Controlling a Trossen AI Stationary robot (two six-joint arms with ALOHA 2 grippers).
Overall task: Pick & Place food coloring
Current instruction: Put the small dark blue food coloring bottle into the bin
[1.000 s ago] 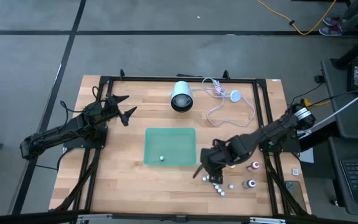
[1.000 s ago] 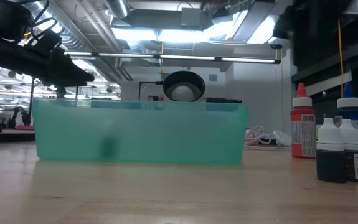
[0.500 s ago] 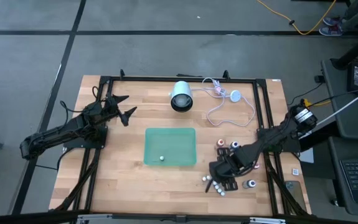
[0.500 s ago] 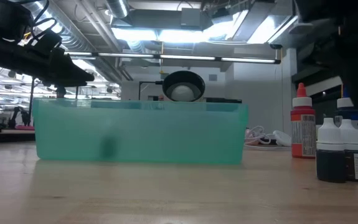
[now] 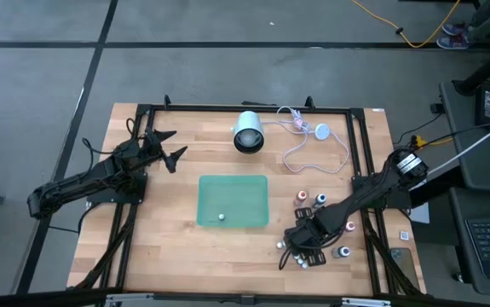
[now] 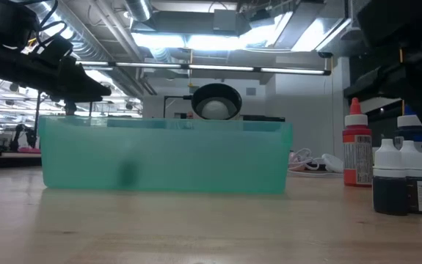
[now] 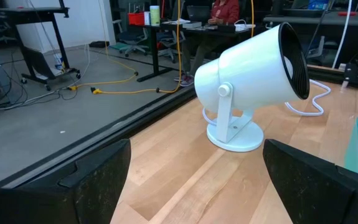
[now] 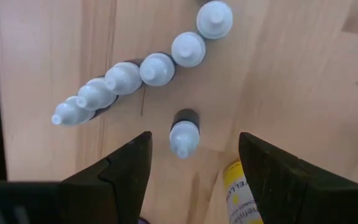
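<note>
— Right gripper: where is it, and is it holding anything?

— It hangs above the desk, fingers spread about halfway, pointing straight down with nothing between them. In its wrist view one small white-capped bottle stands directly below the gap, touching neither finger.

— And the other food coloring?

— Just beyond that bottle a curved row of white-capped bottles stands touching one another. A yellow bottle lies close beside one finger. In the high view, an orange-capped bottle and a blue-capped bottle stand a little farther off, toward the white lamp.

— Anything in the green bin?

— One small pale thing on its floor; what it is I cannot tell. The bin sits well to the side of the right gripper.

— The left gripper?

— Far across the desk, raised, fingers wide apart and empty, facing the lamp.
</note>
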